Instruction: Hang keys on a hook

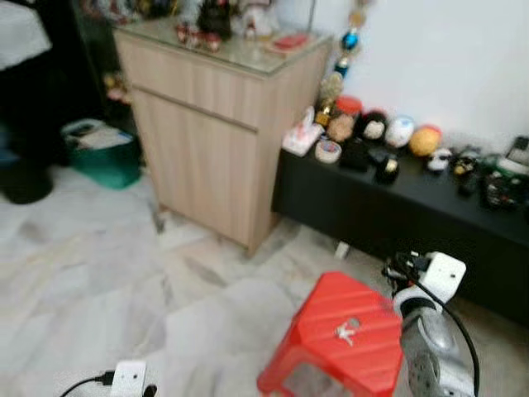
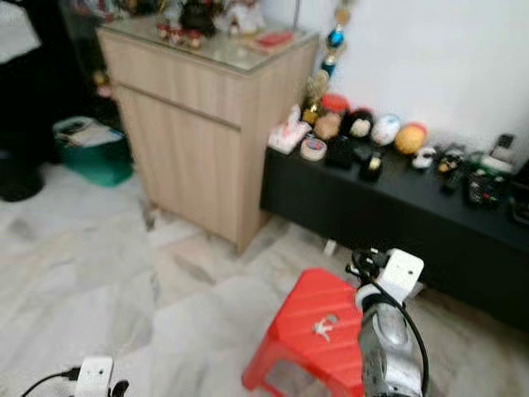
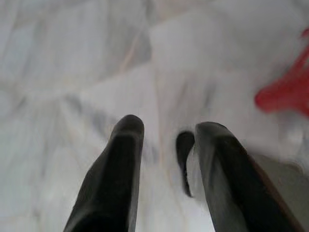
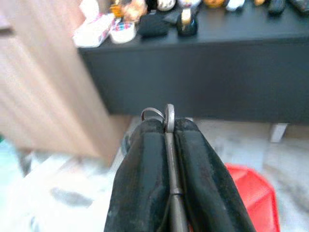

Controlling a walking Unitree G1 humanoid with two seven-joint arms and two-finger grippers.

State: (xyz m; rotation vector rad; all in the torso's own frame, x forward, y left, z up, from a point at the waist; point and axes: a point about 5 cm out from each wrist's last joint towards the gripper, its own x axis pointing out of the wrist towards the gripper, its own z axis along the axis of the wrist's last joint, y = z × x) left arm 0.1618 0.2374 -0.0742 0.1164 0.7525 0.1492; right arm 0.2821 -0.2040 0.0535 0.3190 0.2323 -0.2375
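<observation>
Keys point(image 4: 166, 116) sit pinched between the closed fingers of the right gripper point(image 4: 169, 126), above the red stool point(image 1: 343, 331). Open marble floor point(image 1: 99, 265) spreads toward the wooden cabinet point(image 1: 215, 132). Left gripper point(image 3: 164, 140) hangs with jaws narrowly apart.

You can't see most of the keys point(image 4: 166, 118): the right claw point(image 4: 169, 126) has them pinched btwn its fingers, just a ring and a thin metal edge poke out at the tips. Left wrist view is blurred; the red stool point(image 3: 285, 92) there is a smear cut by the pic's edge. In the head views the stool's point(image 1: 343, 335) near side is cut off at the bottom. Small bits on the black counter point(image 1: 397, 207) and atop the wooden cabinet point(image 1: 207, 124) are too blurry to ID.
</observation>
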